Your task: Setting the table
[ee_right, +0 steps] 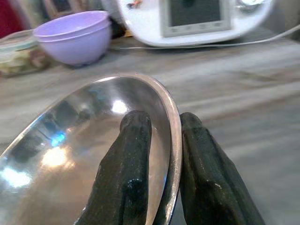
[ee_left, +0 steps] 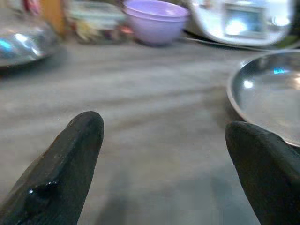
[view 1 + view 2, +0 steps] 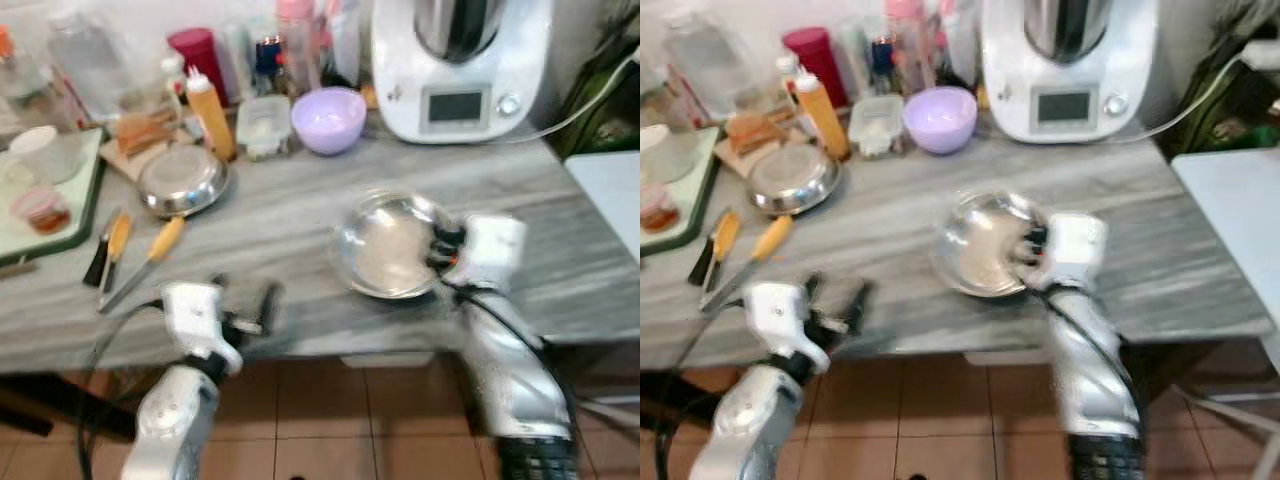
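My right hand (image 1: 161, 154) pinches the rim of the steel plate (image 3: 385, 245) over the grey desk (image 3: 560, 250); my left hand (image 2: 164, 154) hovers open beside it.

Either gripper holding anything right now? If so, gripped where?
The right gripper holds the steel plate by its rim, one finger inside the plate and one outside. The left gripper is open above the bare counter, holding nothing.

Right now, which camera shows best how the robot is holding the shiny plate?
The right wrist view: the right gripper pinches the steel plate rim, one finger inside, one outside. Both eye views show the plate from above, blurred. The left wrist view catches its edge beside the open left gripper.
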